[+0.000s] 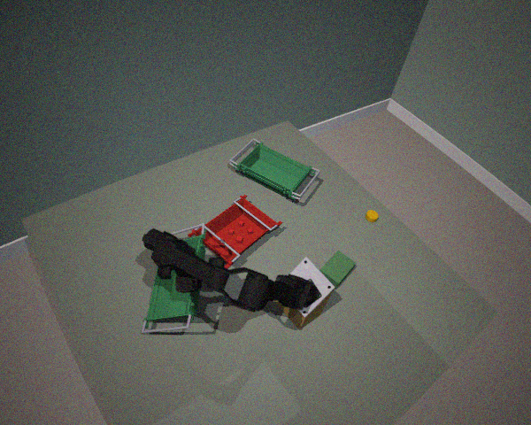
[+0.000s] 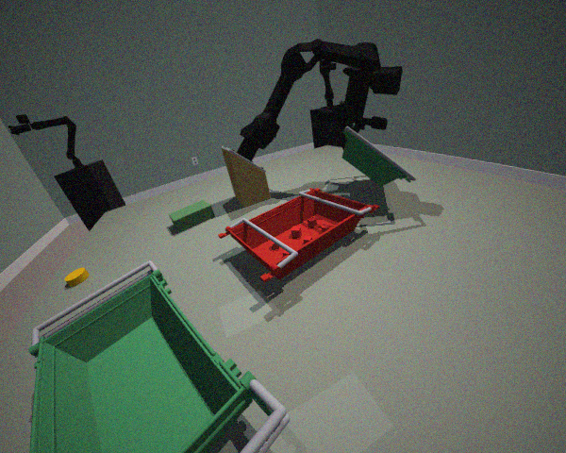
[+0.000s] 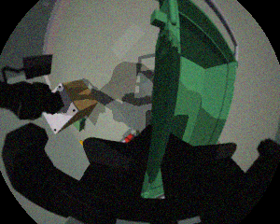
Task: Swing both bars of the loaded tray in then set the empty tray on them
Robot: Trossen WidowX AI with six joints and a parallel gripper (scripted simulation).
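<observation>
The red tray [image 1: 262, 212] [image 2: 322, 248] stands on the table with several small red blocks [image 1: 239, 239] [image 2: 295, 232] inside. Both its wire bars lie across its top, one bar [image 1: 220, 242] [image 2: 269, 236] near one end and the other bar [image 1: 252, 214] [image 2: 332, 202] near the other. My gripper [image 3: 153, 127] is shut on a side wall of an empty green tray [image 1: 169, 297] [image 2: 371, 158] [image 3: 210, 89]. That tray hangs tilted above the table, beside the red tray, with its own bars out over its ends. The fingertips are hidden in the top and exterior views.
A second empty green tray [image 1: 280, 169] [image 2: 127, 375] stands beyond the red one. A green block [image 1: 339, 267] [image 2: 191, 216] lies by a brown, white-topped block [image 1: 319, 279] [image 2: 246, 180] at the arm's base. A yellow disc [image 1: 371, 215] [image 2: 75, 276] lies farther off.
</observation>
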